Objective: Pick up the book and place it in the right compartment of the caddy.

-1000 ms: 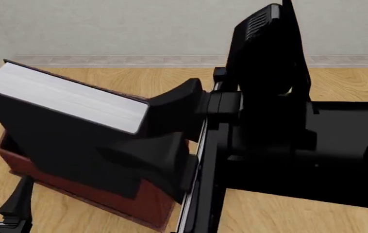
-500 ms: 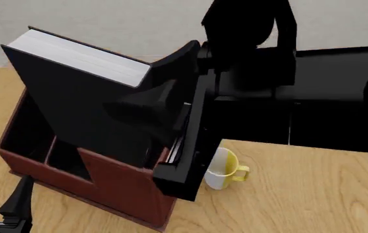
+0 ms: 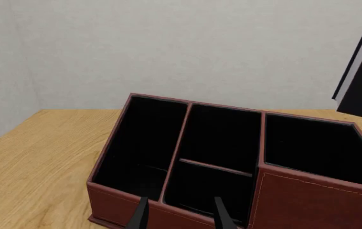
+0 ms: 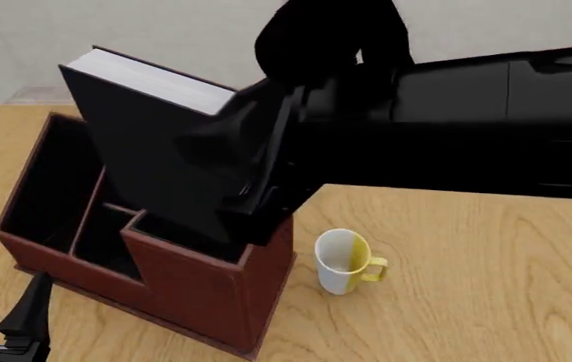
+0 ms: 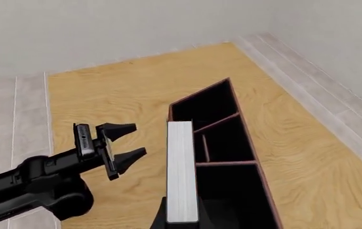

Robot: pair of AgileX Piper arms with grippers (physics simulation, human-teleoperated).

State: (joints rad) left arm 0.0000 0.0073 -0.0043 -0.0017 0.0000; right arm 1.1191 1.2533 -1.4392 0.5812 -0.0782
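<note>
one book (image 4: 160, 151) tilted over caddy (image 4: 205, 290) – right fingers (image 4: 235, 136) apparently clamping it.

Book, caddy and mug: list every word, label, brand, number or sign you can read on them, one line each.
Book: no text; its cover is plain dark and its page edges blank white.
Caddy: no text, only stitching along the rim of its reddish-brown wall.
Mug: no text; plain white and yellow.
Right gripper, left gripper: no legible markings on either.
</note>
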